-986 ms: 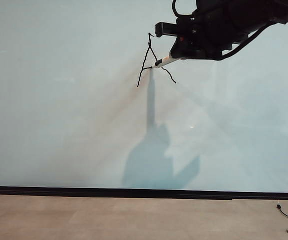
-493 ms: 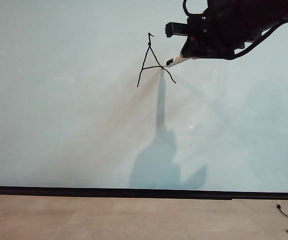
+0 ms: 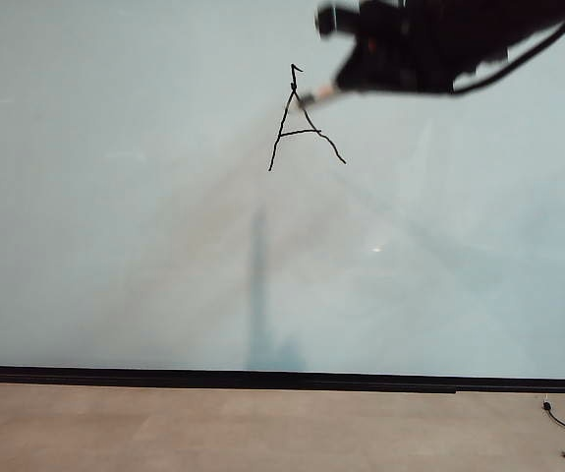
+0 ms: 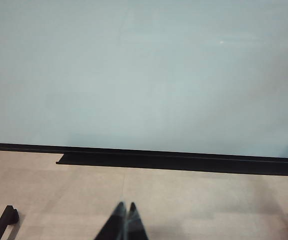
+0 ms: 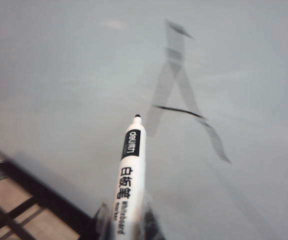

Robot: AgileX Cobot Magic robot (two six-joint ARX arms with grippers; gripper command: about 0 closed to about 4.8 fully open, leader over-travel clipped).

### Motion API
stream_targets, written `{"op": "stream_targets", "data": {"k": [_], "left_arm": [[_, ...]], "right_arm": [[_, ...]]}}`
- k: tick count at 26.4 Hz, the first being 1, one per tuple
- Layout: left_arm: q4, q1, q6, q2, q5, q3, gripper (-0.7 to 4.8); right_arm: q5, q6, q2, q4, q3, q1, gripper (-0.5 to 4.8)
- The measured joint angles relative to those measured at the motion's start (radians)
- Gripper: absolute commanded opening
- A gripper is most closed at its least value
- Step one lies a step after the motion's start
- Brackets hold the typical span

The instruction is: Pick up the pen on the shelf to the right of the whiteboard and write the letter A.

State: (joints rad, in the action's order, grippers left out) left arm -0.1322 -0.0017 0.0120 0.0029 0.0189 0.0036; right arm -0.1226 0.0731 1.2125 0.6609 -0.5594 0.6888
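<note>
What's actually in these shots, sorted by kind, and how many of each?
Whiteboards: 1, the whiteboard
Pens: 1, the pen, clamped in the right gripper
Drawn letters: 1, the letter A
Grippers: 2, counting the left gripper, jaws shut, low by the floor
Total: 5

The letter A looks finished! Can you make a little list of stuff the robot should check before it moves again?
1. The letter A has two legs and a crossbar: ok.
2. The pen is gripped in the right gripper: ok.
3. Pen tip lifted off the whiteboard: cannot tell; the exterior view is blurred there, though the right wrist view suggests a gap.
4. Pen cap off, black tip showing: ok.
5. The left gripper is shut, low by the floor and away from the writing: ok.
6. The shelf for putting the pen back is in view: ok, the left wrist view shows it.
</note>
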Motion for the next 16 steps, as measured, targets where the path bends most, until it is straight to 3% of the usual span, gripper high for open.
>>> {"op": "stream_targets", "data": {"k": [6,11,16], "left_arm": [[0.0,0.0,0.0,0.0,0.001,0.0,-0.05],[0.0,0.0,0.0,0.0,0.0,0.0,-0.04],[0.0,0.0,0.0,0.0,0.0,0.0,-0.04]], "right_arm": [[-0.085,0.066,-0.237,-0.067,0.107,-0.011,-0.03],[-0.085,0.12,-0.526,-0.193,0.256,-0.082,-0.03],[-0.088,0.124,-0.743,-0.261,0.388,-0.093,-0.03]]}}
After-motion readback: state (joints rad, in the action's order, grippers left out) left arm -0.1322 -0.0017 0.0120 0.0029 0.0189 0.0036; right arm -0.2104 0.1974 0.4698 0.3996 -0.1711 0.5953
